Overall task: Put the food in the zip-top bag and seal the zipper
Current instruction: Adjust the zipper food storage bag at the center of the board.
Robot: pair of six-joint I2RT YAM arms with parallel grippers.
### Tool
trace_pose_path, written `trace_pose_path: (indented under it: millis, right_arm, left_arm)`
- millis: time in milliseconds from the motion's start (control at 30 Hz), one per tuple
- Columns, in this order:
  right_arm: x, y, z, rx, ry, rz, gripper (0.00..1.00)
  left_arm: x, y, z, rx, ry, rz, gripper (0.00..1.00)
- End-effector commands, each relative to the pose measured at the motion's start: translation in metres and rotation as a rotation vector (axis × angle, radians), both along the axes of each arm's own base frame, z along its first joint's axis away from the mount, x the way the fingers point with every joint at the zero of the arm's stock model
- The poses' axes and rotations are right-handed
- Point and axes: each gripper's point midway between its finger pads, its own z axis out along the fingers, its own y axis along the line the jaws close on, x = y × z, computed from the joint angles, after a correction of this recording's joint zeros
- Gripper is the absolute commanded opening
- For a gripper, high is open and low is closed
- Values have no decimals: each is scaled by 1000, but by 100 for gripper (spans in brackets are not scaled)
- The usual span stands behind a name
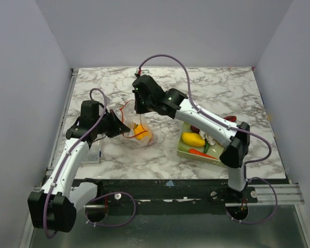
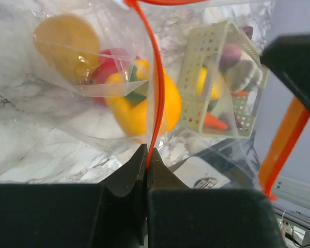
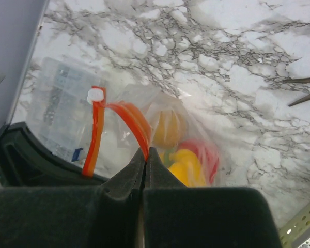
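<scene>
The zip-top bag lies just left of the middle of the tabletop, slumped on the marble. A yellow pepper, an orange and something red are seen through its film.

The zipper is the thing to watch. From above it is seen as a loose red loop at the bag's 11 o'clock, so the mouth is judged unsealed.

The strip is pinched at two places:
- **Left pincer**: clenched on the zipper at the bag's 9 o'clock, with the strip rising straight out of the closed tips.
- **Right pincer**: clamped on the zipper at the bag's 12 o'clock, with the strip arching away toward its 10 o'clock.

A white slider is seen on a second run of strip just beside the right pincer, at about its 10 o'clock. The right arm is taken to be the nearer one to it.

The strip's long axis runs between the two grips, roughly from 9 to 12 around the bag. The coming move is judged to turn on that slack span being drawn straight.

A pale green basket sits well apart at the bag's 3 o'clock. A yellow mango and other pieces in it are not yet bagged.

A clear box lies at the bag's 8 o'clock, and pliers are glimpsed toward 2 o'clock. Plain walls close the tabletop at 9, 12 and 3.
</scene>
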Motion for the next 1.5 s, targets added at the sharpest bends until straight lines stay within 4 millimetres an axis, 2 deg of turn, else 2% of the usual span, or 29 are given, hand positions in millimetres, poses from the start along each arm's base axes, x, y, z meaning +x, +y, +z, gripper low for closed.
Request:
trace_pose_path:
  millis: [0,67,133,200,300,400,467,533,567,700,767,800,867,1033,1100,1133,1200,1333,1400,1467]
  right_arm:
    - [14,-7,8,-101,-42,-42,0]
    - [9,-4,30,-53,-55,-25,0]
    - [0,4,48,12,-48,8,0]
    - [-6,15,52,58,-28,55,0]
    - [4,23,33,50,-34,46,0]
    - [26,23,-9,-6,-1,22,0]
    - [34,18,-23,-57,9,-8,0]
    - [38,9,-17,-89,-3,-46,0]
    - [37,6,-8,-86,-11,-52,0]
    - [14,11,46,41,-52,3,0]
    - [1,17,61,127,-53,61,0]
    - [-1,16,60,146,-56,65,0]
    - [3,9,45,117,-62,28,0]
    - [19,-14,-30,-67,-6,-72,0]
    - [19,-19,-47,-116,12,-86,0]
    - [19,-19,-49,-128,18,-87,0]
    - [18,-17,-38,-115,21,-78,0]
    - [2,-4,12,32,8,0,0]
    - [-9,2,31,116,14,47,0]
    - [-17,3,35,166,17,70,1]
  left_arm:
    - [-14,-3,23,-31,-67,-60,0]
    - [-19,-6,42,-82,-139,-56,0]
    - [-23,-10,52,-136,-177,-51,0]
    - [-23,-10,48,-152,-176,-34,0]
    - [-13,-7,19,-119,-107,-15,0]
    - [-10,-10,-12,-86,37,-96,0]
    - [-12,-8,-16,-71,69,-119,0]
    - [-16,-6,-4,-74,10,-97,0]
    - [-18,-6,7,-85,-32,-83,0]
    - [-29,-2,59,-121,-207,-37,0]
    - [-29,0,71,-117,-248,-15,0]
    - [-27,1,71,-110,-247,-7,0]
    - [-19,3,60,-92,-216,8,0]
    - [-11,2,-1,-47,-16,-31,0]
    - [-12,5,-10,-23,2,-33,0]
    - [-12,6,-7,-18,-7,-33,0]
    - [-13,7,9,-15,-53,-32,0]
    - [-20,8,59,-34,-198,-21,0]
    - [-24,9,74,-33,-242,-11,0]
    - [-24,11,76,-29,-258,1,0]
